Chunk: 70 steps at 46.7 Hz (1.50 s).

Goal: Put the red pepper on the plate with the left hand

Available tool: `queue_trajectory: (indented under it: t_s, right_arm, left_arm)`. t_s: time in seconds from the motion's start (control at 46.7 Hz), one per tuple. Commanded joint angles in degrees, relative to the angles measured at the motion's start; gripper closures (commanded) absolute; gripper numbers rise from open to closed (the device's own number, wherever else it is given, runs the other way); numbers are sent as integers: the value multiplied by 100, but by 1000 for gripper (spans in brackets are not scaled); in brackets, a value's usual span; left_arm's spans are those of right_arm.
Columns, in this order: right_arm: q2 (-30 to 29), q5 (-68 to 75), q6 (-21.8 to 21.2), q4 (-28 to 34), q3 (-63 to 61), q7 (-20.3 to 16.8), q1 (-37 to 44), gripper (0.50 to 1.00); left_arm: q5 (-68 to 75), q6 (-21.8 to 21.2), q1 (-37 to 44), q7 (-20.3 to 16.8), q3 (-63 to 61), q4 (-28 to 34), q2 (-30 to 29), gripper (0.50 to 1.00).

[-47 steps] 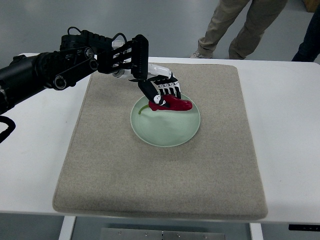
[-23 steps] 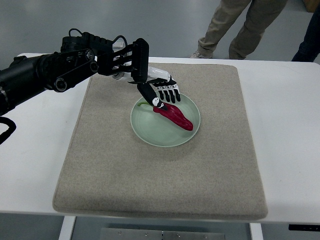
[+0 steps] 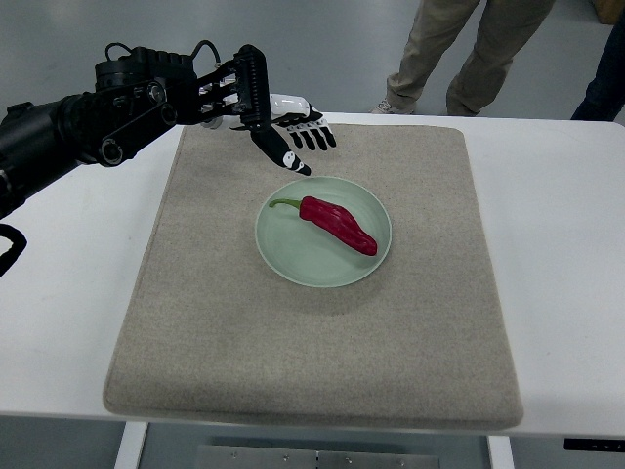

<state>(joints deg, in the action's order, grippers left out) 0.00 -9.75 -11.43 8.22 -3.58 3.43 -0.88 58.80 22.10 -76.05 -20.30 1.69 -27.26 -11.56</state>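
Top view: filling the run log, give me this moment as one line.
left hand: open, empty, above mat's far edge | red pepper: lying on plate | plate: on mat | right hand: unseen

Two people (image 3: pixel 469 49) by the far side of the table (image 3: pixel 557 244) are cut off above the legs by the top edge; the left arm (image 3: pixel 59 137) runs off the left edge

Bright, even light; soft shadows, sharp.

A robotics lab: a white test table (image 3: pixel 566 244) with a beige mat (image 3: pixel 322 342) on a grey floor (image 3: pixel 322 49), onlookers' legs (image 3: pixel 469 49) behind.
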Motion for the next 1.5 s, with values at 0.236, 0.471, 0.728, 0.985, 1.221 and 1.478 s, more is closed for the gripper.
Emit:
queue_trajectory:
  t_s: [0.236,0.471,0.728,0.985,1.221,1.478]
  right_arm:
    - [0,-1,0,4,6,0,0,568]
    - [0,-1,0,4,6,0,0,568]
    - [0,-1,0,-5,6,0,0,568]
    - [0,-1,0,4,6,0,0,568]
    - [0,-1,0,4,6,0,0,568]
    - [0,8,0,4,6,0,0,568]
  left_arm:
    - [-754,-1067,160,0,7,634,66,542]
    - [-1888,-1366,204,0,-2,854,75,538]
    - [-3584,-1761,336,96,7,968,171,540]
    - [-5746,-1867,371,307,16,1179,294,540]
    - [-7039,-1498,476,413,34,1557,479,538]
    - [-7716,-804,573,413,130,2181,655,538]
